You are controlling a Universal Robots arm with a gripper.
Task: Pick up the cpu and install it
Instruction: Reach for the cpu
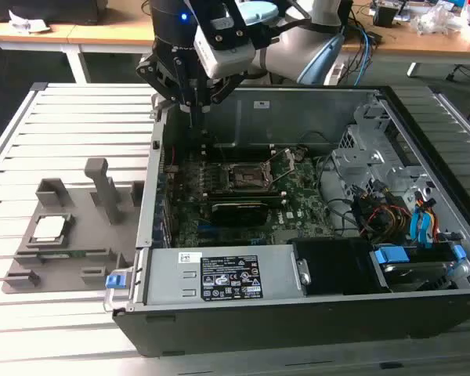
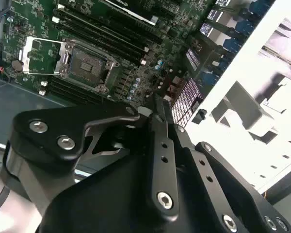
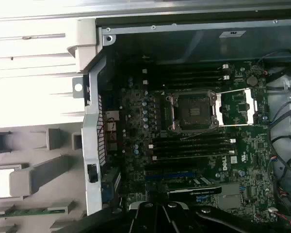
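1. Surroundings. I see an open computer case [image 1: 298, 329] lying on a slatted metal worktop [image 1: 70, 110]. Inside it lies the green mainboard [image 1: 298, 204]. The black socket [image 1: 247, 176] sits near the middle of the mainboard, with a dark card [image 1: 239, 210] just beside it. A bundle of cables [image 1: 376, 211] lies toward the exterior view's right. In the first wrist view the socket's hinged plate [image 3: 237, 107] stands swung open beside it. A grey holder [image 1: 78, 254] lies on the worktop outside the case, on the exterior view's left. The case's side wall [image 1: 151, 196] stands between the holder and the mainboard.

2. Position. The cpu [image 1: 48, 227] rests in the holder. The jaws hang above the far corner of the case, near that side wall and well apart from the cpu. They are clenched together with nothing between them.

3. Orientation. The cpu lies flat, metal plate up. It is square, so I read no long axis. Its edges run roughly parallel to the holder's sides.
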